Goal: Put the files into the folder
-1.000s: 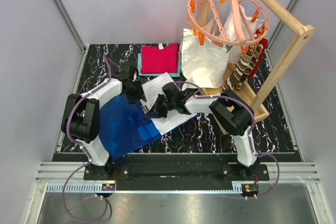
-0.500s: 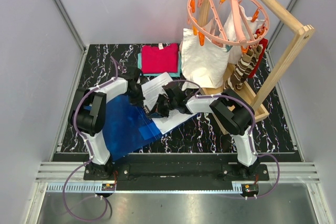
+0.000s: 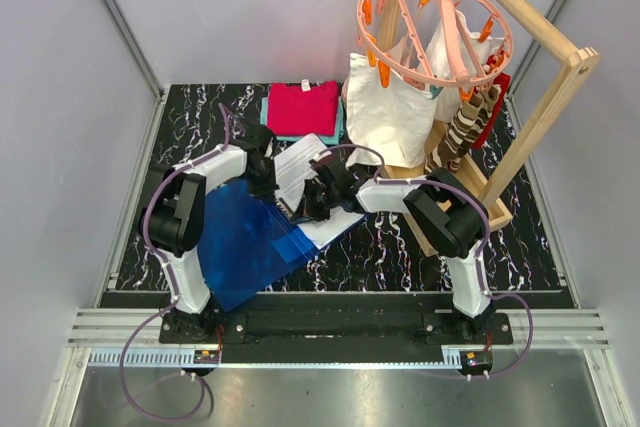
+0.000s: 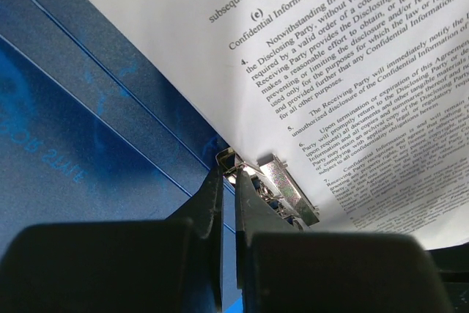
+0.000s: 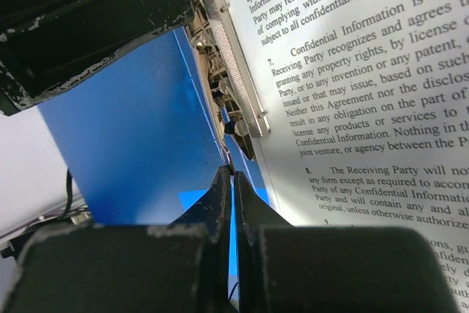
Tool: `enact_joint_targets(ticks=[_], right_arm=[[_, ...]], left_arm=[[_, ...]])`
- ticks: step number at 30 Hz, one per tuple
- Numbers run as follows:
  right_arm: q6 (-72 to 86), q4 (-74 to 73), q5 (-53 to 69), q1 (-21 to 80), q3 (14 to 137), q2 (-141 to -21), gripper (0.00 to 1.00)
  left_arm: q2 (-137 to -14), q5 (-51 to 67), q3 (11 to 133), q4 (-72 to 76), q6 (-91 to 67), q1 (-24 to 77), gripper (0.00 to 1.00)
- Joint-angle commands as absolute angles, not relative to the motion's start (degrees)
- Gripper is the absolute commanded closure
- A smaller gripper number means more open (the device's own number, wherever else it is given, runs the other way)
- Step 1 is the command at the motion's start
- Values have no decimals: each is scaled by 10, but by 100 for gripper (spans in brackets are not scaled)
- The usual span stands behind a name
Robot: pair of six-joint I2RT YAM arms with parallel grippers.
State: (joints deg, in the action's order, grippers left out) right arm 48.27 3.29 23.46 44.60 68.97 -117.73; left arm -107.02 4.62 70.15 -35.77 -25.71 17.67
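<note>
Left gripper [image 4: 229, 175], fingers pressed together with nothing visibly held, touches the metal clip [image 4: 286, 185] of the folder [image 4: 88, 130]; files [image 4: 330, 71] lie at one o'clock, right gripper [image 5: 233, 177] likewise closed, empty.

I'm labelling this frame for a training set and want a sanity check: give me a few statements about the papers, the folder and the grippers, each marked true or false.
1. The files carry printed black text. True.
2. Both grippers stand wide open. False: the left gripper and the right gripper are shut.
3. A metal clip sits at the files' edge on the blue folder. True.
4. Folded clothes lie on the folder. False: the red garment lies apart from it, at the back of the table.
</note>
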Motion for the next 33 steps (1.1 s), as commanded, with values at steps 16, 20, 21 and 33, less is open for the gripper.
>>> enact_joint_targets(ticks=[16, 20, 21, 33], right_arm=[[431, -59, 134, 423, 671, -1243, 100], [481, 14, 245, 423, 671, -1220, 100], [493, 28, 263, 424, 673, -1215, 100], [554, 113, 342, 416, 661, -1202, 71]], left_arm=[[-1104, 22, 678, -357, -236, 179, 100], [-1094, 38, 657, -342, -262, 183, 100], [-1092, 40, 657, -341, -265, 183, 100], [-1055, 48, 673, -352, -254, 183, 96]])
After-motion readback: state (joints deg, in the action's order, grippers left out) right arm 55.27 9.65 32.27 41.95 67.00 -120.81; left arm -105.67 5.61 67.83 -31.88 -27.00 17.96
